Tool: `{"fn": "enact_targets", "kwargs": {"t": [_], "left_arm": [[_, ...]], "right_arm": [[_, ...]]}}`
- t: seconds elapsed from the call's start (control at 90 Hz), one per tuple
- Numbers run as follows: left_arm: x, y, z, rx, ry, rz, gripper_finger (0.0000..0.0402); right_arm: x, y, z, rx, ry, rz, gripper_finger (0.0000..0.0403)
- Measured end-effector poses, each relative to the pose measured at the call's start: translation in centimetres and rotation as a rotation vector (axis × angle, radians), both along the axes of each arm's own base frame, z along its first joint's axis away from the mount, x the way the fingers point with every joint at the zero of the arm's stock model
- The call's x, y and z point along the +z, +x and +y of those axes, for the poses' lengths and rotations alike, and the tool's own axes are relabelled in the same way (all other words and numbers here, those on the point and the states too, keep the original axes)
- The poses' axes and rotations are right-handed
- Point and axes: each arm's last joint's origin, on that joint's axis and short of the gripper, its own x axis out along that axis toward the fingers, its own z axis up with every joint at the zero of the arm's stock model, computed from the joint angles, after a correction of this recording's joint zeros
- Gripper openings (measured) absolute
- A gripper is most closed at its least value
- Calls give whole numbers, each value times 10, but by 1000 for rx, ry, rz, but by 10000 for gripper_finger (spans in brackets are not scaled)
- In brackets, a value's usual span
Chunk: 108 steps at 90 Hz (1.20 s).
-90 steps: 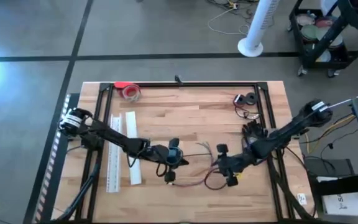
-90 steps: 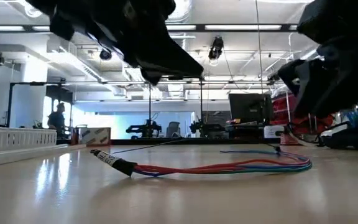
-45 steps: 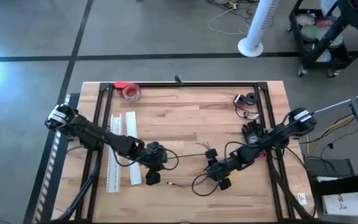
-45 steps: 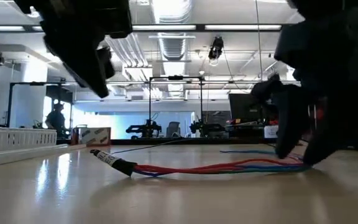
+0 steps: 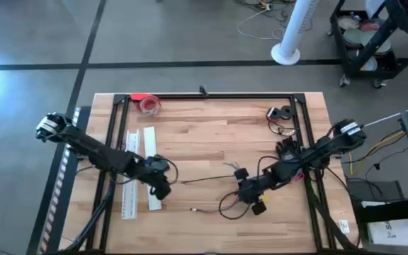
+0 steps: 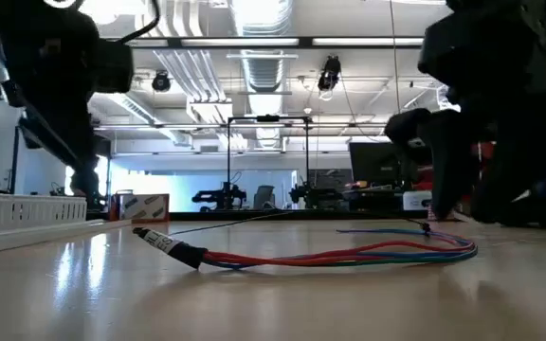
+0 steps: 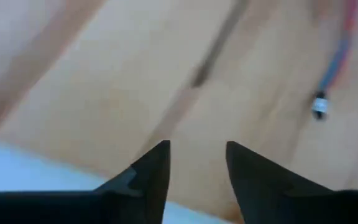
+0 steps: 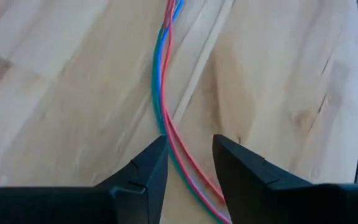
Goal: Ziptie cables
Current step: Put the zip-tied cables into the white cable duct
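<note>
Right gripper [image 8: 188, 162] fingers apart, straddling the cables [image 8: 163, 93] low over table [image 5: 211, 142]. Left gripper [image 7: 194, 168] apart, empty, beside white strips [image 5: 151, 159].

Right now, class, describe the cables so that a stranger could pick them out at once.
On the wooden table, look at the near middle, between the two arms. The cables lie there in a loose curve just in front of the right gripper. Unlike the white strips and thick black arm leads, they are very thin, red, blue and green.
</note>
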Motion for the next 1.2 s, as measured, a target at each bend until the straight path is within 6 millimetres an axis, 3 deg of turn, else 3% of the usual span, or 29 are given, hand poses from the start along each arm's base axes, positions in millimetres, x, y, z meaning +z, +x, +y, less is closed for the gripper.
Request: {"fn": "enact_targets", "kwargs": {"t": [0.244, 0.4, 0.556, 1.2], "left_arm": [[10, -36, 21, 280, 103, 249, 153], [14, -46, 30, 422, 124, 353, 145], [3, -50, 43, 537, 74, 446, 137], [-25, -29, 62, 569, -28, 649, 82]], "right_arm": [[-7, -2, -4, -53, -91, 15, 174], [-6, -1, -4, -63, -90, 3, 195], [-5, 0, -3, -80, -74, -8, 203], [-6, -3, -1, -156, -24, 23, 200]]}}
